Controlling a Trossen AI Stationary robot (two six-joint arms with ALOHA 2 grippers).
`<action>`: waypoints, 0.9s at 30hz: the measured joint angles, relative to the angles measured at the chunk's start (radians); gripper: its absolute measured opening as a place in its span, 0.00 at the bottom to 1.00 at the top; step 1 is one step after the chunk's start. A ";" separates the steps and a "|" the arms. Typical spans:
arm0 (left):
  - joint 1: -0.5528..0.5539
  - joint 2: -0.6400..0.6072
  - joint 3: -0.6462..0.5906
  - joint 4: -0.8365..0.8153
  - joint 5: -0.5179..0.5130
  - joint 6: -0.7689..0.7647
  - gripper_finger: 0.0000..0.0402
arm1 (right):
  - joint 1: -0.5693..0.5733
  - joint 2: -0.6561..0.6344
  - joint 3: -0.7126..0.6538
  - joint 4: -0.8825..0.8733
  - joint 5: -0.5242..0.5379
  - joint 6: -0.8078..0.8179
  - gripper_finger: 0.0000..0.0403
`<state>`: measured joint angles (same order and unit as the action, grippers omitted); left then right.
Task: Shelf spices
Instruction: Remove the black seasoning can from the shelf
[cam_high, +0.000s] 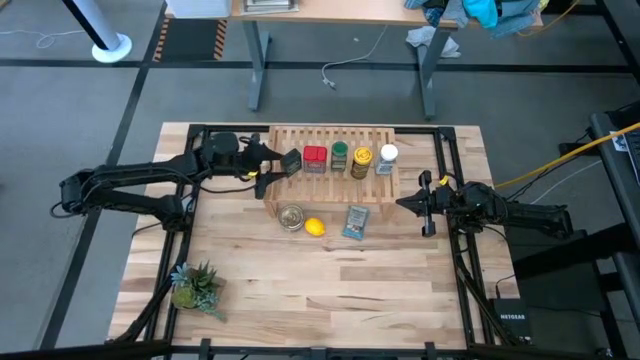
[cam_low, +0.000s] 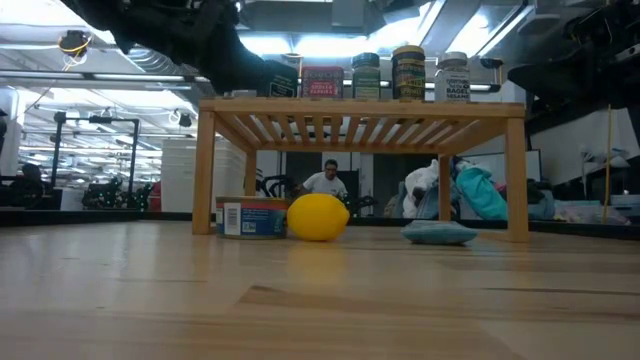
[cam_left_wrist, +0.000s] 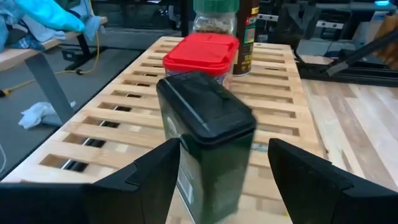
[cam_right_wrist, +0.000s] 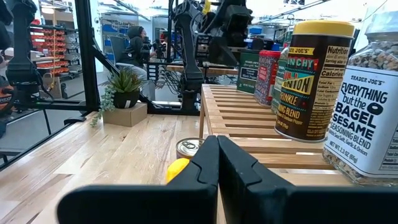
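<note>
1. Nearest on the table sits a small plant (cam_high: 193, 285). It is well apart from the work.
2. Next come three things that are not spices: a silver tin (cam_high: 291, 217), a lemon (cam_high: 314, 227) and a blue packet (cam_high: 355, 222). They lie on the table just in front of the shelf (cam_high: 330, 185). The silver tin is closed, so I cannot tell what is in it.
3. The right gripper (cam_right_wrist: 217, 144) waits off the right end of the shelf. Its fingers are pressed together with nothing in them.
4. All five spices stand in a row on top of the shelf.
5. The left gripper (cam_left_wrist: 221, 152) is at the left end of the row. Its fingers stand on either side of the dark tin (cam_left_wrist: 205, 118). There is a gap on one side, so I think it has yet to close. The tin stands on the slats by itself.
6. I think the job is at the step of gripping the dark tin. The next move needs care. The arm should close its fingers on the dark tin and not bump the red tin (cam_high: 314, 158) just beside it.
7. Farther along the row are the green jar (cam_high: 339, 156), the yellow jar (cam_high: 362, 161) and the white jar (cam_high: 388, 158).
8. The white jar is clear and full of little seeds. The green jar holds brownish bits. Both tins are closed, so I cannot see inside.
9. Far behind the table, a person (cam_low: 328, 182) is in the room.
</note>
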<state>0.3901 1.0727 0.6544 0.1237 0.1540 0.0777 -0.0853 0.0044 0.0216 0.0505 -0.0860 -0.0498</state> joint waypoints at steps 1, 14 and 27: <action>0.000 0.016 0.000 0.009 0.000 0.000 0.59 | 0.000 0.000 0.000 0.000 0.000 0.000 0.01; 0.000 0.165 0.000 0.076 -0.159 0.003 0.59 | 0.000 0.000 0.000 0.000 0.000 0.000 0.01; -0.006 0.142 0.000 0.087 -0.195 0.084 0.26 | 0.000 0.000 0.000 -0.041 0.000 0.000 0.01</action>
<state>0.3837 1.2142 0.6539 0.2106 -0.0411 0.1614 -0.0853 0.0044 0.0216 0.0098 -0.0860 -0.0498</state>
